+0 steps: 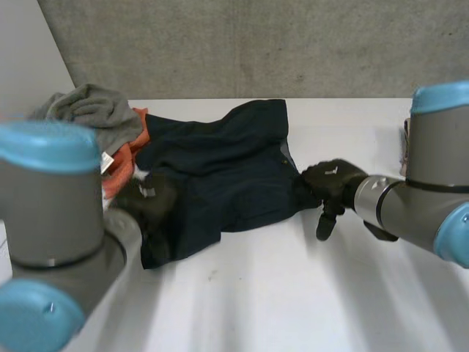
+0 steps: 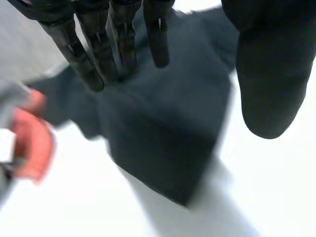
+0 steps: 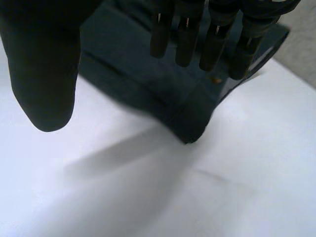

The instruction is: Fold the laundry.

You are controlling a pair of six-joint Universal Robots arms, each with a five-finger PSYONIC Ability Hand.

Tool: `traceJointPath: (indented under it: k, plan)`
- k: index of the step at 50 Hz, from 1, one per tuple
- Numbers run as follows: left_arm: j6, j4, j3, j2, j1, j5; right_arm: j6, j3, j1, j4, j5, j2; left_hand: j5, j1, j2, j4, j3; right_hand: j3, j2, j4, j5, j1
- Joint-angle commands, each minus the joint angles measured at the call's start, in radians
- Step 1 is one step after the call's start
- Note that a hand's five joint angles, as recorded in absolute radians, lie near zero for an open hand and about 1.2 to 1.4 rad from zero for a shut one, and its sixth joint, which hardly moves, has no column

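Observation:
A dark navy garment (image 1: 227,169) lies spread and rumpled on the white table (image 1: 293,293). My left hand (image 1: 150,196) is over its near left part, close to the garment's near corner. In the left wrist view its fingers (image 2: 123,39) reach out straight above the navy cloth (image 2: 158,138), thumb apart, holding nothing. My right hand (image 1: 333,180) is at the garment's right edge. In the right wrist view its fingers (image 3: 185,34) are straight over a corner of the navy cloth (image 3: 143,84), and the thumb stands off to the side over bare table.
A grey cloth (image 1: 91,110) is heaped at the back left, with an orange cloth (image 1: 124,158) beside it against the garment's left side; the orange cloth (image 2: 32,143) also lies beside my left hand. A grey wall runs behind the table.

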Motion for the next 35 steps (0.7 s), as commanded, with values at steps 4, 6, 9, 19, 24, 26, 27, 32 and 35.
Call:
traceJointPath:
  k: [4,6,9,19,24,26,27,32,35]
  plan:
    - [-0.054,0.067,-0.039,-0.105,0.015,-0.063,0.022,0.002,0.020,-0.287,0.070,0.150,-0.132,-0.138,-0.133,-0.133,-0.134,-0.088,-0.078,-0.090,-0.091,-0.094]
    - [-0.043,0.093,-0.033,-0.126,0.019,-0.072,0.021,-0.009,0.024,-0.325,0.082,0.173,-0.132,-0.138,-0.133,-0.133,-0.134,-0.083,-0.073,-0.084,-0.085,-0.089]
    - [0.001,0.160,-0.013,-0.172,0.038,-0.092,0.021,-0.033,0.041,-0.388,0.102,0.223,-0.132,-0.138,-0.133,-0.133,-0.134,-0.021,-0.011,-0.022,-0.024,-0.027]
    - [0.160,0.297,0.052,-0.287,0.050,-0.129,0.022,-0.125,0.067,-0.456,0.128,0.321,0.085,0.079,0.083,0.083,0.082,0.632,0.642,0.631,0.630,0.626]
    - [0.223,0.358,0.070,-0.327,0.058,-0.132,0.025,-0.141,0.064,-0.453,0.137,0.322,0.539,0.533,0.538,0.538,0.537,0.998,1.008,0.997,0.996,0.992]
    - [0.254,0.384,0.073,-0.334,0.062,-0.131,0.027,-0.135,0.061,-0.448,0.142,0.300,0.938,0.932,0.937,0.937,0.936,0.998,1.008,0.997,0.996,0.992]
    - [0.265,0.391,0.073,-0.334,0.062,-0.129,0.027,-0.130,0.060,-0.445,0.142,0.291,0.980,0.974,0.978,0.979,0.978,0.998,1.008,0.997,0.996,0.992]
    - [0.305,0.389,0.056,-0.251,0.068,-0.129,0.008,-0.076,0.046,-0.369,0.136,0.196,0.981,0.975,0.979,0.979,0.978,0.998,1.008,0.997,0.996,0.992]
    - [0.290,0.351,0.015,-0.128,0.058,-0.124,-0.024,-0.017,0.031,-0.268,0.120,0.108,0.981,0.975,0.979,0.979,0.978,0.998,1.008,0.997,0.996,0.992]
